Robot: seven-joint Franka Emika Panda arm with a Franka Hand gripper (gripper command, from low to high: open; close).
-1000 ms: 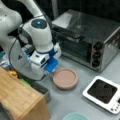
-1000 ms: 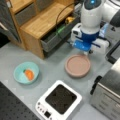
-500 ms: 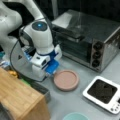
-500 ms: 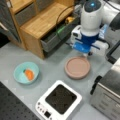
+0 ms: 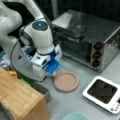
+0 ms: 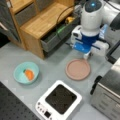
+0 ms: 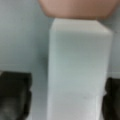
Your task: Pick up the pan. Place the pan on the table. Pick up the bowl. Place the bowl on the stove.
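In a front view the pan (image 5: 66, 81) lies flat on the table (image 5: 82, 105), left of the stove (image 5: 102, 93), with the gripper (image 5: 51, 74) low at its left edge. In a front view the bowl (image 6: 26, 72) sits well to the left. In the wrist view the white handle (image 7: 80, 65) runs lengthwise between the dark fingers (image 7: 15, 95), which stand spread on either side of it, only the right one touching it; its long axis points toward the pan. A sound grip wants the handle centred before the fingers close.

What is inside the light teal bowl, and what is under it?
Inside the bowl lies one orange food piece. The bowl stands on the grey table; the part of the table beneath it is covered and cannot be seen.
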